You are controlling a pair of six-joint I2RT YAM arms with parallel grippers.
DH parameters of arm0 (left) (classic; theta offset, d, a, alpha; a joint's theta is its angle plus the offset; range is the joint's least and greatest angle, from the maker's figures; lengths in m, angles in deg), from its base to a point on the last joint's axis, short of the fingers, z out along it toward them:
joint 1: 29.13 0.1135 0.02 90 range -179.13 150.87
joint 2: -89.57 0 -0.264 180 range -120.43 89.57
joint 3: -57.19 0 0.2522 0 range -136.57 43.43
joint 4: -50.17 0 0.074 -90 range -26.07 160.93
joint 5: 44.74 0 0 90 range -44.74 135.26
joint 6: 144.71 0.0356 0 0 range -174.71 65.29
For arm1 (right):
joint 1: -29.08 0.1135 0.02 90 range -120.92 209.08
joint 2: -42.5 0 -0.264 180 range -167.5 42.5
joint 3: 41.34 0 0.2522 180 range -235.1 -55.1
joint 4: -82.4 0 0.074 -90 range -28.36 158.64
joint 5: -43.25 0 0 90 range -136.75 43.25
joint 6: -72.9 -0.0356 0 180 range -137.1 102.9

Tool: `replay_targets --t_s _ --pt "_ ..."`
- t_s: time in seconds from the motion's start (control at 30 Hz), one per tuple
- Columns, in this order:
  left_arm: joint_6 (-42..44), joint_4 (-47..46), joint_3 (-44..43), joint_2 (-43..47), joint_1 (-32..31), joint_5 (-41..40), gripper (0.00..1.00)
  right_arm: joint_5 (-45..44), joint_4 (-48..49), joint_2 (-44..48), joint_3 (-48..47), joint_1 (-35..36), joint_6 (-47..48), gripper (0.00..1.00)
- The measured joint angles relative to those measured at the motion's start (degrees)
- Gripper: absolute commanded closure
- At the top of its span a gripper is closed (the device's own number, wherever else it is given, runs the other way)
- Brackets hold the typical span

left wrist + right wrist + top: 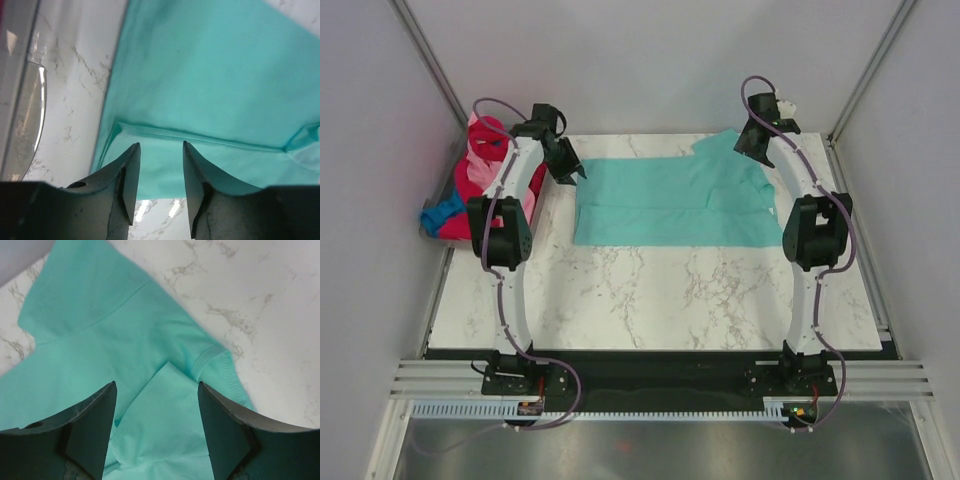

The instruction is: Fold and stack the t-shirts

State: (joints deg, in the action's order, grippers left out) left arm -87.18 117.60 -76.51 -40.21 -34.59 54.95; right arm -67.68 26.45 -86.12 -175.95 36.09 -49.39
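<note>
At the far left, the red, pink and blue shirts (480,185) are lying bunched in a heap inside the plastic tub (20,115), well apart from both hands.

The left gripper (576,172) is hanging just over the left end of the teal shirt (670,205). The left arm is reaching forward from its base, its wrist turning inward and tilting down. Its fingers (131,170) are standing apart with nothing between them. The hemmed edge is lying directly below.

The teal shirt is lying flat on the far half of the table. Its long axis is running left to right, hem to the left and sleeves to the right, so each arm is sitting nearest its own end.

The right gripper (750,143) is hovering above the sleeve end, and its arm is mirroring the left one. It is spread wide and holding nothing, with a sleeve cuff showing beneath it in the wrist view. Judging by this, the next fold is calling for both hands to pinch their ends together.
</note>
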Motion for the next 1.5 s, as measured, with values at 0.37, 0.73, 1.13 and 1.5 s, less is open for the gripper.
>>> replay_targets --t_s 0.37,0.73,1.13,1.5 --pt "0.85 -4.72 28.87 28.24 0.39 -0.07 0.38 11.21 9.49 39.78 44.74 -7.04 0.61 0.21" --pt "0.04 -18.73 60.22 37.97 0.39 -0.46 0.33 25.62 18.91 48.48 75.08 -16.94 1.05 0.26" --pt "-3.41 -30.51 63.41 37.11 0.39 -0.74 0.32 31.17 34.18 37.62 75.43 -19.08 0.81 0.35" --pt "-5.18 -37.97 63.69 31.80 -0.66 -0.72 0.60 34.07 40.22 34.10 74.31 -21.16 0.68 0.43"
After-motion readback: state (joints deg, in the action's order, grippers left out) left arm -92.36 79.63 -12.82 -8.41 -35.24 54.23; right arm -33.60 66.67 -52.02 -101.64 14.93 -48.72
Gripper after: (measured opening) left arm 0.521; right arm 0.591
